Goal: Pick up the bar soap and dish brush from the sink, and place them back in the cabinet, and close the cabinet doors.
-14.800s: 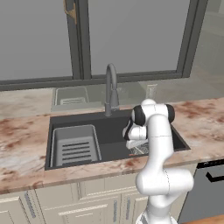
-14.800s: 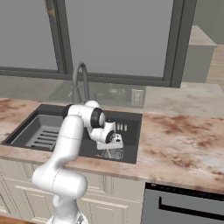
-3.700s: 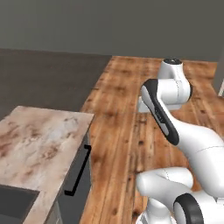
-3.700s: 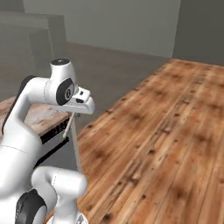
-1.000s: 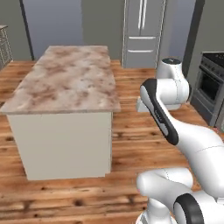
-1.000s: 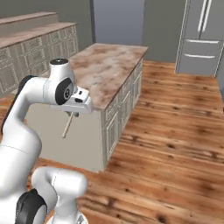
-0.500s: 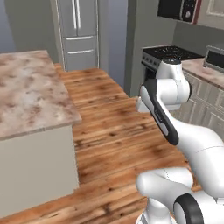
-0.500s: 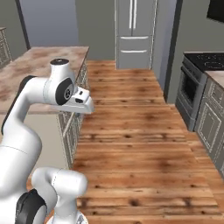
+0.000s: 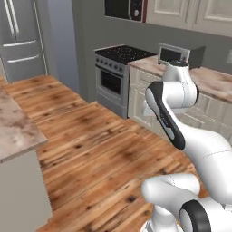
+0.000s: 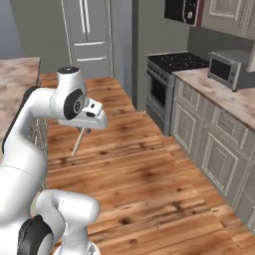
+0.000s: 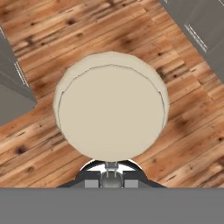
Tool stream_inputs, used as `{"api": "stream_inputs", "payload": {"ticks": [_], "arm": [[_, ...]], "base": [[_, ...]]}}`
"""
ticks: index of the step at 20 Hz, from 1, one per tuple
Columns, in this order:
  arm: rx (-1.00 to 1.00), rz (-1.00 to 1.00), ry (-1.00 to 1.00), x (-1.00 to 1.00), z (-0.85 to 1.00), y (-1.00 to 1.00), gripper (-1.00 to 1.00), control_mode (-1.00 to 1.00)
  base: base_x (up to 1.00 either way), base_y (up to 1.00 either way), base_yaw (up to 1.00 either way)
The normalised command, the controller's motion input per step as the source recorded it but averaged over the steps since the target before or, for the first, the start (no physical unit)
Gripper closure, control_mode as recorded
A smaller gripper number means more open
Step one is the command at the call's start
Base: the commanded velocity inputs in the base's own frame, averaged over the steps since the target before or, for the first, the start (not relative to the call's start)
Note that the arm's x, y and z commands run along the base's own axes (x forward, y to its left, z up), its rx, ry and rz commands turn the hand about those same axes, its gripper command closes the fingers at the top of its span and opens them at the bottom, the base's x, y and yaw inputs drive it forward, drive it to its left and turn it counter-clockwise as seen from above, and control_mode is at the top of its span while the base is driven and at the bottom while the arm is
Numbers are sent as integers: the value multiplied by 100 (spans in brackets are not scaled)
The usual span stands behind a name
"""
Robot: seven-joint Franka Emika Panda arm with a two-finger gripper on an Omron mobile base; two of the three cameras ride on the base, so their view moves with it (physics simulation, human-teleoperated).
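My gripper [image 10: 85, 128] is raised in front of the arm and shut on the dish brush. Its thin pale handle [image 10: 77, 142] hangs down from the hand over the wooden floor. Seen from the hand, the brush's round cream head [image 11: 111, 118] sits right above the fingertips of the gripper [image 11: 110, 176] and hides only the middle of the floor below. The sink and the bar soap are out of view. Cream wall cupboards [image 9: 199, 13] with shut doors hang above the counter; I cannot tell whether they are the task's cabinet.
A black stove [image 9: 118, 56] stands ahead, with a microwave [image 9: 126, 9] above it and a toaster oven [image 9: 174, 54] on the marble counter to its right. The fridge [image 10: 89, 30] is at the back left. The island [image 9: 13, 131] lies to my left. Open wooden floor [image 10: 149, 169] is in between.
The whole picture has swung: the base has turned, so the island slid off to the left and the stove and counter came into view. The arm still holds the brush the same way.
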Motion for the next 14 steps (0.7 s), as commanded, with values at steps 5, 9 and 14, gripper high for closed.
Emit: {"api": "stream_inputs", "payload": {"ticks": [5, 9, 14], "arm": [[0, 0, 0, 0, 0, 0, 100, 100], [0, 0, 0, 0, 0, 0, 100, 100], [0, 0, 0, 0, 0, 0, 100, 100]], "base": [[26, -1, -50], [26, -1, -49], [26, 0, -48]]}}
